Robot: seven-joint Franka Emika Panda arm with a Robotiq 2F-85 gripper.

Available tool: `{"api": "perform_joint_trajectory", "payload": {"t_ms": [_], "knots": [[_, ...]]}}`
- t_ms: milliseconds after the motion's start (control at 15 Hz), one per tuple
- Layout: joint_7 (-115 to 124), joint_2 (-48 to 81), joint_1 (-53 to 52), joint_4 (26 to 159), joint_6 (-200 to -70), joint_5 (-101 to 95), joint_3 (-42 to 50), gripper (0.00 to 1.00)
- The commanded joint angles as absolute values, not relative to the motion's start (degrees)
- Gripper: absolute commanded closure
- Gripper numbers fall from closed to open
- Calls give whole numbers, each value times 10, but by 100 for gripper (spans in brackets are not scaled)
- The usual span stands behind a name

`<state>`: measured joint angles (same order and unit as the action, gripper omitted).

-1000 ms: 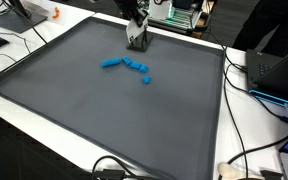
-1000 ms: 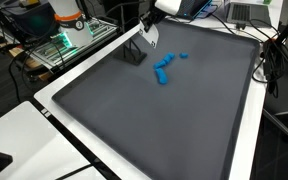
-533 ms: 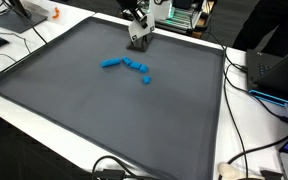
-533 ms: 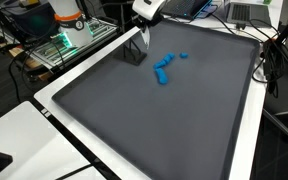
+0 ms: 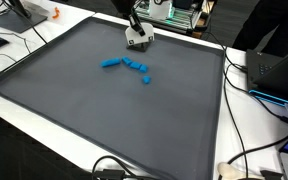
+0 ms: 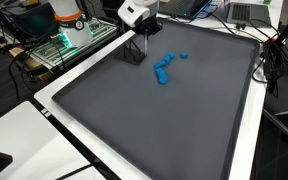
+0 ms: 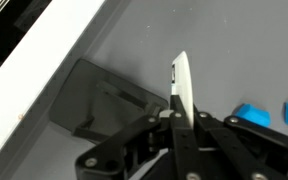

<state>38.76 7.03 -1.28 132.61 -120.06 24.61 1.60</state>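
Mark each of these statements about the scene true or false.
1. Blue pieces lie on the dark mat. True.
2. The fingers hold a blue piece. False: every piece lies on the mat, apart from them.
3. The fingers hang near the mat's edge, not over its middle. True.
4. The orange thing sits on the mat. False: it stands off the mat, beyond its edge.

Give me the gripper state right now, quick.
Gripper: closed, fingers pressed on a thin white tool; the blue blocks lie apart from it on the grey mat.
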Motion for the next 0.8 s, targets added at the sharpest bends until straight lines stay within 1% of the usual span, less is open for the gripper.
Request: {"api": "perform_joint_trajectory", "payload": {"t_ms": [0,733], "knots": [[425,44,-6,1372,-1235,267,19,99],[418,30,5,1436,-1323,332,16,99]]}}
